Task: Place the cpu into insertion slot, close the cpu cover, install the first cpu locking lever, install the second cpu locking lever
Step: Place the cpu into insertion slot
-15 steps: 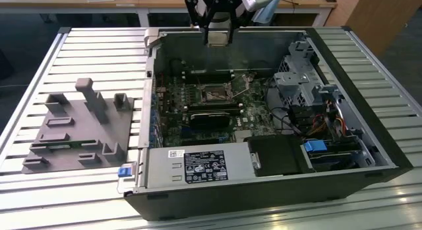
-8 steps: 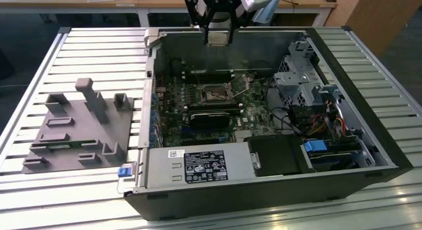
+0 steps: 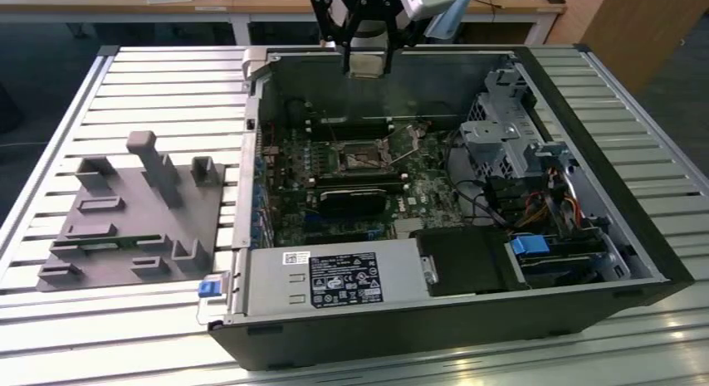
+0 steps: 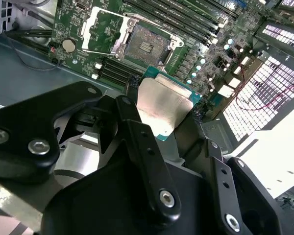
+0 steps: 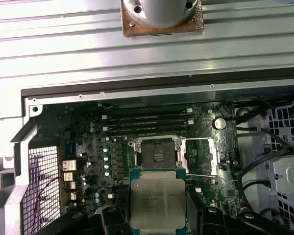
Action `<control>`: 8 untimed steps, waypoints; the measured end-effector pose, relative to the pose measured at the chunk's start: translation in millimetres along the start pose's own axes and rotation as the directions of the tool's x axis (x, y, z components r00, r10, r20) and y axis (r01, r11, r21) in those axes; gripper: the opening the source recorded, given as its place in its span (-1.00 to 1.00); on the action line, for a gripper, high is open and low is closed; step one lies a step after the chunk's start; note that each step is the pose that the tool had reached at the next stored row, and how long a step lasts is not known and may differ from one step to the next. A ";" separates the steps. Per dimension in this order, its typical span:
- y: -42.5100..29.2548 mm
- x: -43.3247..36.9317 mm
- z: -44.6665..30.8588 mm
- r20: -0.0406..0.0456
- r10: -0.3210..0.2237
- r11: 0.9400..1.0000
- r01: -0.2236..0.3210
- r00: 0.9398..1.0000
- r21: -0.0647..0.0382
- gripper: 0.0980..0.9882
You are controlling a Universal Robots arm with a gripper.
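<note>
My gripper [image 3: 366,64] hangs above the open computer case, over its motherboard, shut on the cpu [image 5: 158,200]. The chip's dull silver top [image 4: 164,110] lies flat between the black fingers [image 4: 137,132] in both wrist views. Below it, the insertion slot [image 5: 157,155] [image 4: 144,46] [image 3: 364,160] sits open on the green motherboard, its dark centre bare. The cpu cover [image 5: 200,156] [image 4: 103,29] is flipped back beside the slot. A thin metal locking lever [image 5: 201,176] stands out next to the socket.
Long black memory slots [image 5: 147,122] run beside the socket. Inside the case are a power supply [image 3: 332,278], a drive cage [image 3: 499,141] and loose cables [image 3: 487,199]. A grey fixture plate [image 3: 133,212] lies on the slatted table at the exterior view's left.
</note>
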State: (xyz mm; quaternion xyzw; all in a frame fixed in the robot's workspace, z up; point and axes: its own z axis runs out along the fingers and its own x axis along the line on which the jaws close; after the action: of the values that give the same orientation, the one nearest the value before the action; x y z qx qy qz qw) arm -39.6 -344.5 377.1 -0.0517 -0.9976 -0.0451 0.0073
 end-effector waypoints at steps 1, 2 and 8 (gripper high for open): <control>0.0 0.0 0.0 0.000 0.004 1.000 -0.004 1.000 0.000 0.00; 0.0 0.0 0.0 0.001 0.007 1.000 -0.007 1.000 0.000 0.00; 0.0 0.0 0.0 0.003 0.032 1.000 -0.032 0.999 -0.001 0.00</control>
State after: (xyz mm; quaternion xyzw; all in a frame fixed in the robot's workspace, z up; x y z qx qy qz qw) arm -39.7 -344.5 377.1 -0.0675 -0.9967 -0.0452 0.0066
